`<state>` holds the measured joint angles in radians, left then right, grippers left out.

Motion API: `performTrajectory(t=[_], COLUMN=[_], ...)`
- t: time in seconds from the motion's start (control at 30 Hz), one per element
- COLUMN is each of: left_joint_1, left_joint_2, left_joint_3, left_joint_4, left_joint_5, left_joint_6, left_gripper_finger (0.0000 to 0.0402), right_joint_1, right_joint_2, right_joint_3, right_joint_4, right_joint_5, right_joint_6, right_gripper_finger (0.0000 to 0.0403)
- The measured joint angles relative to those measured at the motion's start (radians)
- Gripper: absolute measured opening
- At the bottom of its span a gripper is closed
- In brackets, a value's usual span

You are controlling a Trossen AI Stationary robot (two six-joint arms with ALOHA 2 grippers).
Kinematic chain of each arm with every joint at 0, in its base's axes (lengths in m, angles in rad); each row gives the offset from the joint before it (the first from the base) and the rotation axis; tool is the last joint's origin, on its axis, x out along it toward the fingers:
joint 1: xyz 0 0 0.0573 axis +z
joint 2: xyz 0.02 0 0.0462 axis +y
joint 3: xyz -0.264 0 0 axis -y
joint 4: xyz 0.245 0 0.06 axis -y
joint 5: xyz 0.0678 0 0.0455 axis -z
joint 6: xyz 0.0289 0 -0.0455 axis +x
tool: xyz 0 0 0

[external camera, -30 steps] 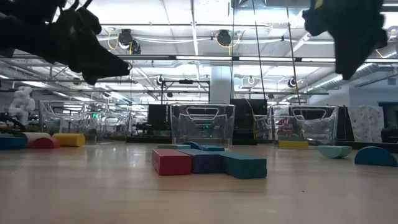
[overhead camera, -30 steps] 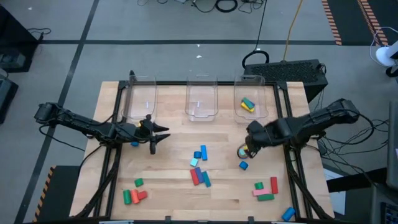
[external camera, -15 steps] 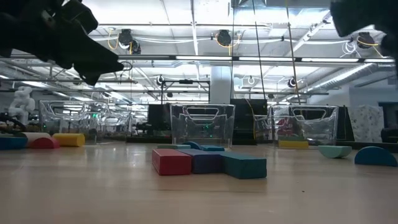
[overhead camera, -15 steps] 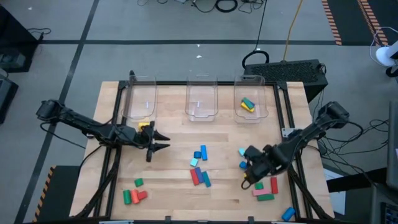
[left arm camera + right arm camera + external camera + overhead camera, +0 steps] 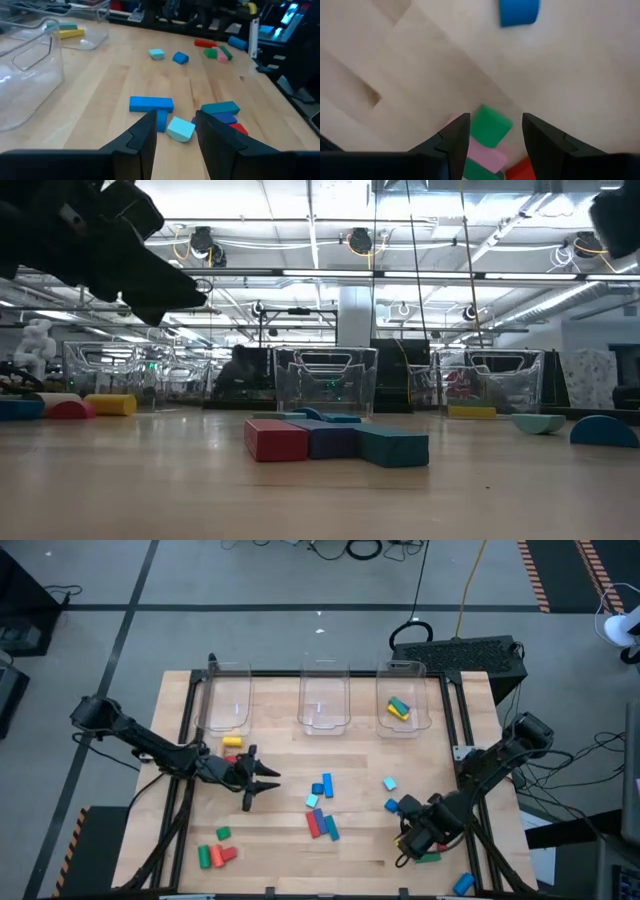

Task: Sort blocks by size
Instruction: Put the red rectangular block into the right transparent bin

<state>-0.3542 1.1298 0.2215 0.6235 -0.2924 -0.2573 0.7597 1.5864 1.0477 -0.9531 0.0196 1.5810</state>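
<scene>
since a second ago our right gripper (image 5: 408,843) dropped over the green block (image 5: 490,125), jaws part open; it seemingly sits tight against a pink block (image 5: 486,156), so we may nudge both.

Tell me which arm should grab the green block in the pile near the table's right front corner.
Right. The right gripper hangs open directly over the green block; the left gripper faces the middle cluster, farther away.
</scene>
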Motion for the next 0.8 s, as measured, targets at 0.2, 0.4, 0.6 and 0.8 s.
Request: performTrajectory(t=[0.2,0.4,0.6,0.8], left_joint_1=[-0.034,-0.095,-0.122,-0.140], left_joint_2=[0.125,0.239,0.293,0.305], left_joint_3=[0.052,0.107,0.160,0.167], left_joint_4=[-0.002,-0.005,-0.001,-0.003], left_joint_5=[-0.014,-0.072,-0.104,-0.139], left_joint_6=[-0.055,-0.078,-0.078,-0.103], left_gripper_finger=[0.0136,0.0136,0.0136,0.0136], right_joint_1=[0.040,0.041,0.068,0.085], right_joint_2=[0.044,0.067,0.064,0.064], right_joint_3=[0.000,0.000,0.000,0.000], right_joint_4=[0.044,0.021,0.021,-0.108], right_joint_5=[0.000,-0.043,-0.083,-0.164], right_joint_6=[-0.058,-0.065,-0.108,0.024], right_gripper_finger=[0.0167,0.0167,0.0167,0.0167])
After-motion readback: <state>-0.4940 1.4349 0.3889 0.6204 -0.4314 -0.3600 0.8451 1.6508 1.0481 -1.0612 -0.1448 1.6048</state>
